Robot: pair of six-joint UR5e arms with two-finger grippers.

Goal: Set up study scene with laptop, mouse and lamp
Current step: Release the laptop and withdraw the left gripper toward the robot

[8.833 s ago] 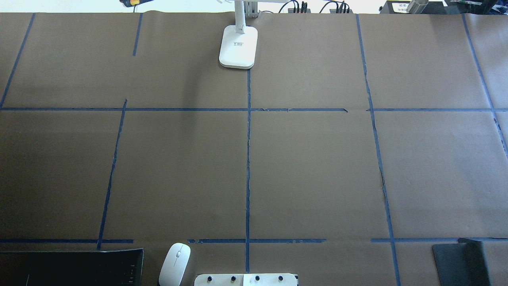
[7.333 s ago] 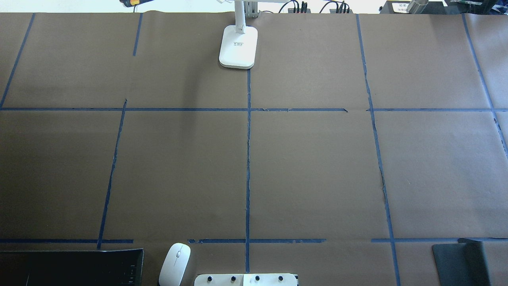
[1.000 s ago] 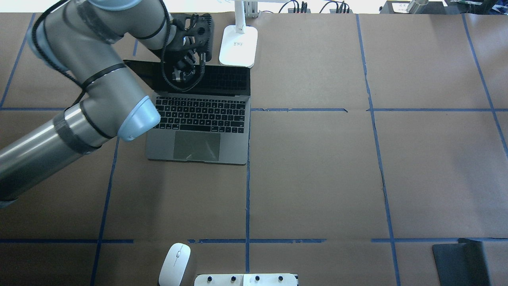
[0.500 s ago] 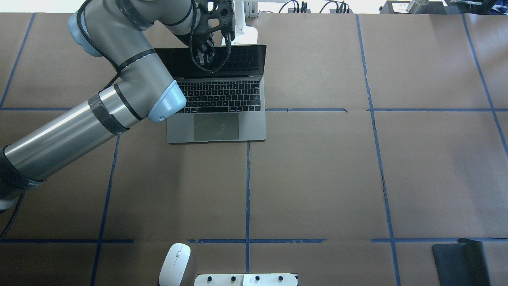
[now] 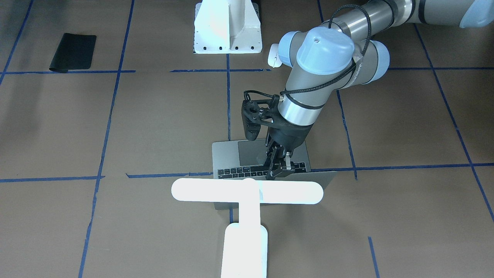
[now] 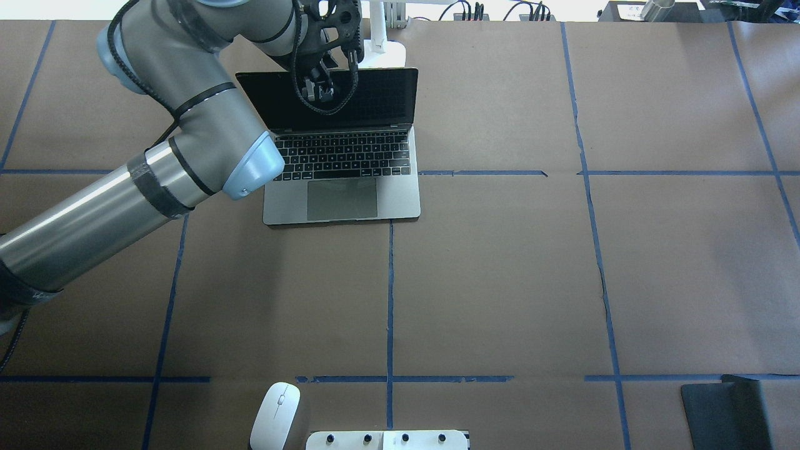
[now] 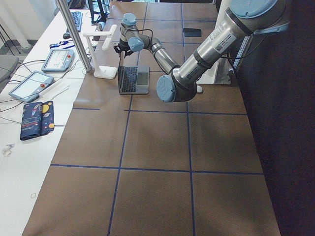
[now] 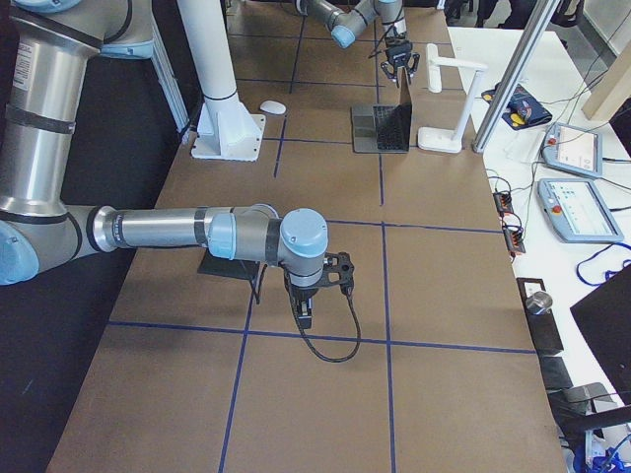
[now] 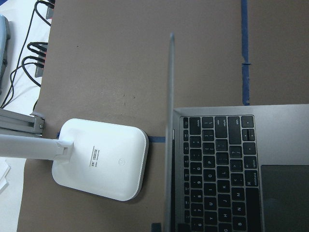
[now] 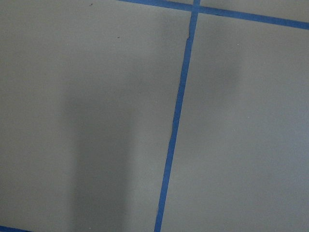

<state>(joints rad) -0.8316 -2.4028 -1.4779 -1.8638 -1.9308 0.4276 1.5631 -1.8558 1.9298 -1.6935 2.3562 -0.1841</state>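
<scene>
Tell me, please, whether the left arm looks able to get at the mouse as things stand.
Probably: the left hand has just let go of the laptop's lid, while the mouse lies in the open beside the pedestal.

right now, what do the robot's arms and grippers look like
The left arm and right arm are silver-grey tubes with pale blue joint caps and black bands. The left gripper and right gripper are black, each fed by a looping black cable.
</scene>
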